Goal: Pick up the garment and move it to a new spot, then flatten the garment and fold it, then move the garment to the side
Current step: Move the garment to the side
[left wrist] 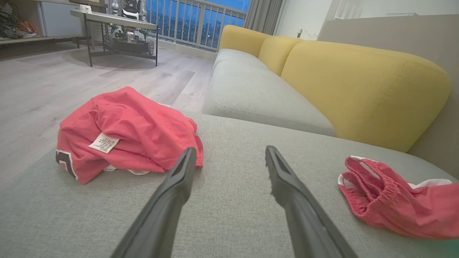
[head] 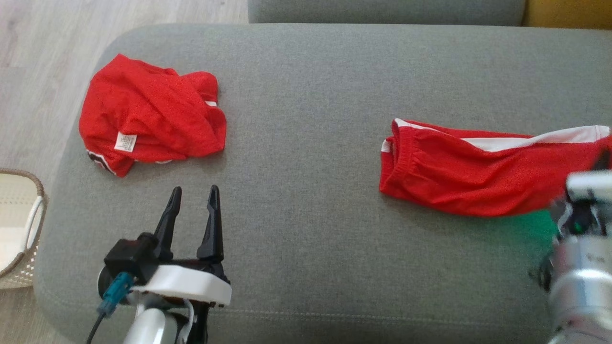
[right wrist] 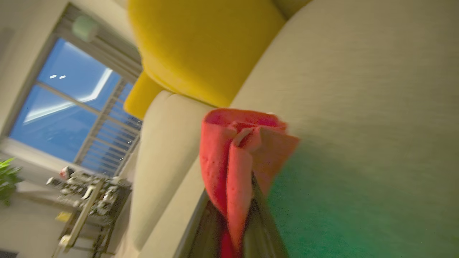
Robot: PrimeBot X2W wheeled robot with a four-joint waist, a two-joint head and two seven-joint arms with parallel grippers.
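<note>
A pair of red shorts with a white side stripe lies stretched across the right of the grey cushion. My right gripper at the right edge is shut on its far end. In the right wrist view red cloth bunches up between the closed fingers, slightly blurred. A crumpled red shirt with a white label lies at the back left. My left gripper stands open and empty just in front of the shirt, apart from it. The left wrist view has the shirt left of the gripper and the shorts to the right.
A woven basket stands on the wooden floor off the cushion's left edge. A yellow backrest and another grey seat lie beyond the cushion. A low table stands across the room.
</note>
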